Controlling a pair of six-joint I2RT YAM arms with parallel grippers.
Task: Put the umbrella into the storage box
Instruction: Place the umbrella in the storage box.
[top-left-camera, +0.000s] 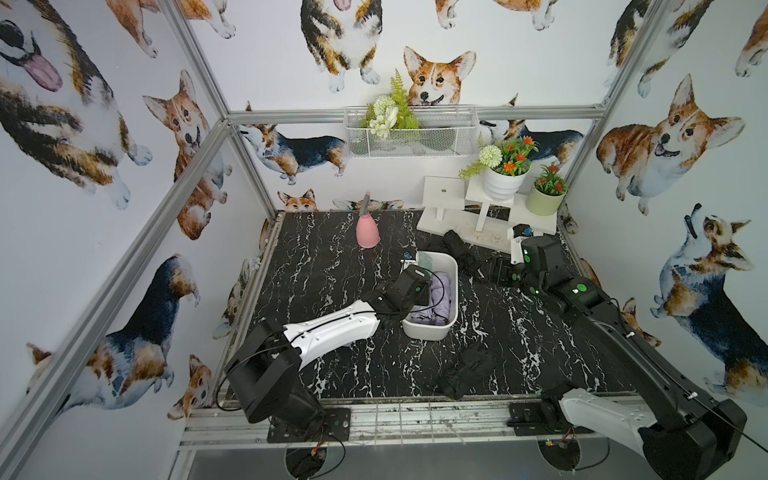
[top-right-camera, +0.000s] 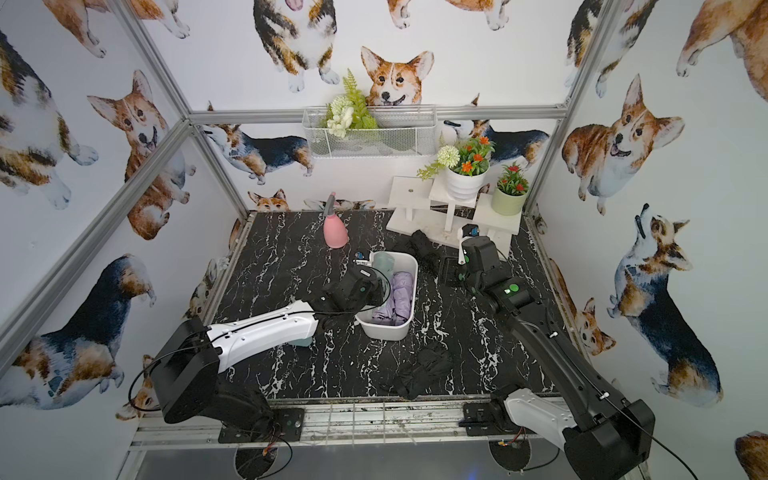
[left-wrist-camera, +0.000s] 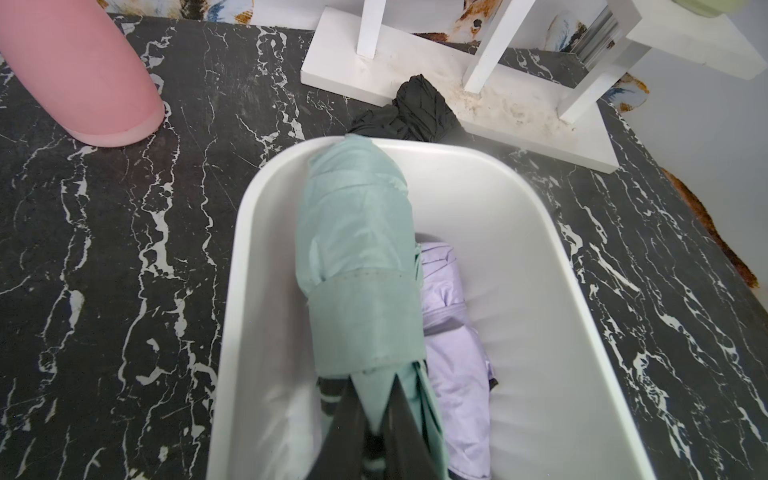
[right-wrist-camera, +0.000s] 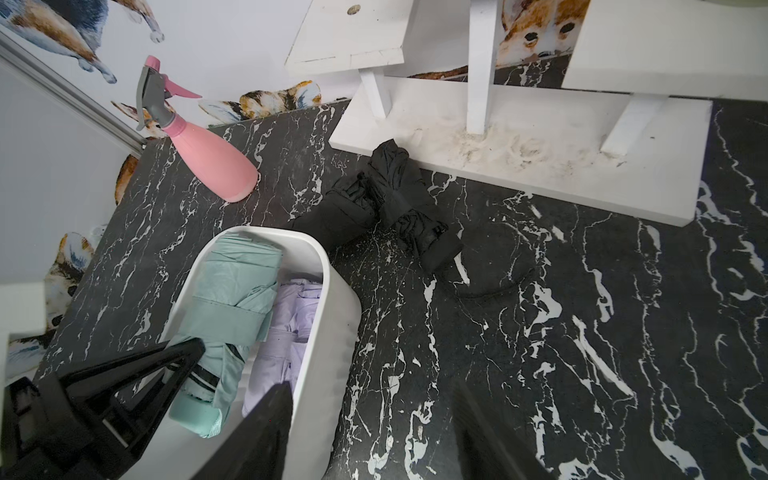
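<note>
Mint fabric umbrella (left-wrist-camera: 357, 249) in smooth white tub (left-wrist-camera: 519, 249); left fingers (left-wrist-camera: 340, 419) narrow, grip unclear; right fingers (right-wrist-camera: 257, 432) wide.

Box (top-left-camera: 426, 330) at centre, three umbrellas inside.
Left umbrella (left-wrist-camera: 357, 249) touches right umbrella (left-wrist-camera: 453, 353); fourth umbrella (right-wrist-camera: 395, 199) behind the box, against the stand (right-wrist-camera: 540, 166); fifth umbrella (top-left-camera: 469, 370) before it; bottle (top-left-camera: 368, 232) behind-left.

— Surface under inspection?
— My worktop: a black marble-patterned tabletop (top-left-camera: 332, 291), white-veined.
— Items standing directly on it?
— Far, left of centre: pink spray bottle (top-left-camera: 368, 232), upright. Centre: white storage box (top-left-camera: 428, 330). Far right: white plant stand (right-wrist-camera: 540, 137), with a black umbrella (top-left-camera: 459, 249) against its base. Near, right of centre: second black umbrella (top-left-camera: 467, 370), apart from the box.
</note>
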